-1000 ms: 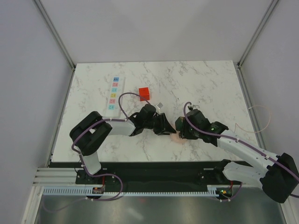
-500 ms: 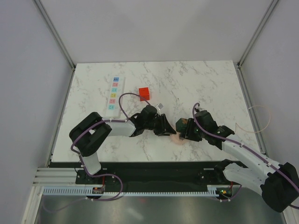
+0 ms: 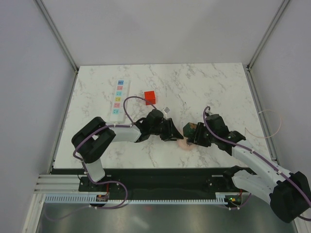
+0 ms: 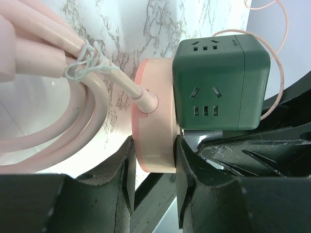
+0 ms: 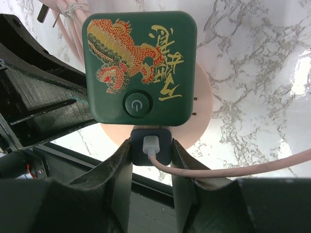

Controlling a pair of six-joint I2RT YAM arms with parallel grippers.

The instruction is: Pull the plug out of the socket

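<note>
The red-orange plug (image 3: 150,97) lies on the marble table, apart from the white power strip, the socket (image 3: 118,100), just left of it. Neither gripper is near them. My left gripper (image 3: 176,137) (image 4: 154,167) is shut on the rim of a pink round disc (image 4: 153,116). A dark green cube (image 4: 221,82) (image 5: 141,68) sits against that disc (image 5: 203,109). My right gripper (image 3: 191,133) (image 5: 150,150) is shut on a small dark adapter (image 5: 150,144) with a thin pink cable, at the cube's edge.
A bundle of thick pink cord (image 4: 43,126), tied with a twist tie, runs from the disc. A thin pink cable (image 3: 265,127) loops over the table's right edge. Both arms meet near the front middle of the table (image 3: 218,87).
The right arm has turned a little with the green cube. The left arm has hardly moved. The red plug and the power strip are where they were.
</note>
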